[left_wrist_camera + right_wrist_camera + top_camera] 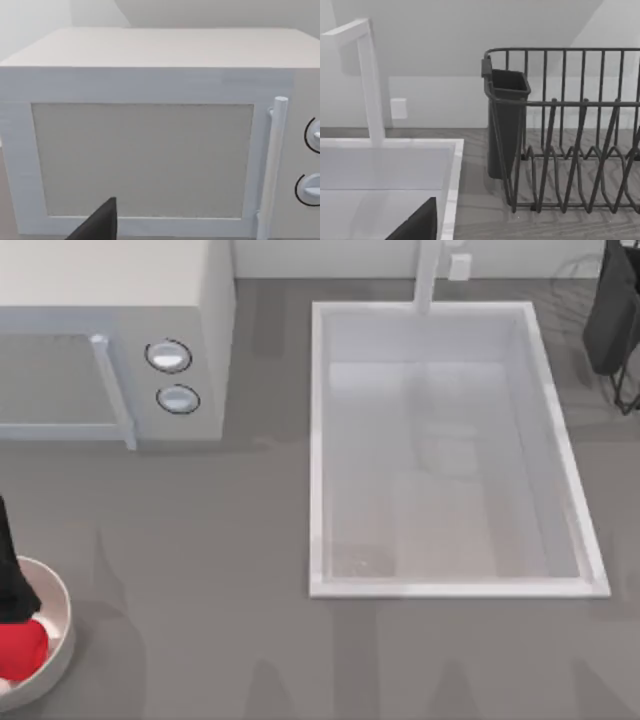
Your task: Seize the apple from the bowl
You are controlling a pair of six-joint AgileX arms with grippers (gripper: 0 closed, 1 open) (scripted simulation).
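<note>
The apple (pixel 20 648), small, glossy red and rounded, lies inside the bowl (pixel 62 612), a shallow off-white dish with a thick smooth rim, at the near left corner of the counter. The left gripper (pixel 10 585) hangs directly over the bowl, its dark body just above and touching the apple's outline; whether its fingers are parted or closed cannot be told. Beyond the bowl stands the boxy white microwave (pixel 110 340), and right of it the sink (pixel 575 530).

At the counter's front-left corner, the bowl (pixel 58 625) and apple (pixel 20 650) are cut by the top view's left edge; a dark arm (pixel 12 585) partly covers them.
</note>
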